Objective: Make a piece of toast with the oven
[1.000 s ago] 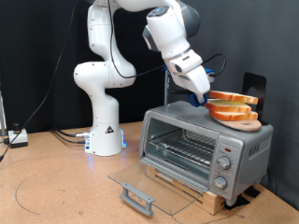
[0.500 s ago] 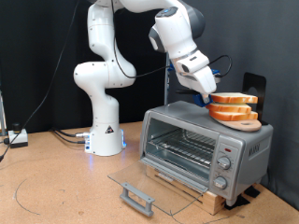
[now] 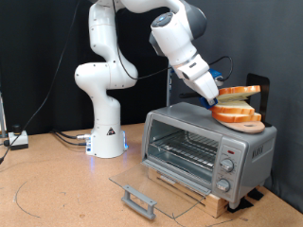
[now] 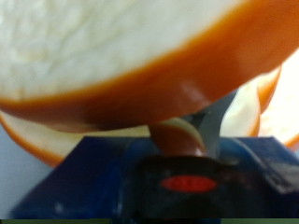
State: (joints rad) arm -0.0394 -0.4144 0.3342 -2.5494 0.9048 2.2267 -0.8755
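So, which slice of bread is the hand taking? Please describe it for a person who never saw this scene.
Find the oven, with its glass door open. On its roof, at the exterior view's right, slices are stacked on a round board. The toast is the top slice: it alone is tilted and raised off the stack, its edge at the hand.

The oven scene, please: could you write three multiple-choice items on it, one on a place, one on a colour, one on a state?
1. Where is the stack of bread slices?
A. on top of the oven
B. on the wire rack
C. on the glass door

2. What colour is the oven?
A. red
B. silver-grey
C. green

3. How is the oven's glass door?
A. shut
B. dropped open
C. removed

A: the stack sits on the oven's roof.
B: its casing is silver-grey.
B: the door lies flat in front, while the pincer holds a tool at the piece of toast lifted off the stack.
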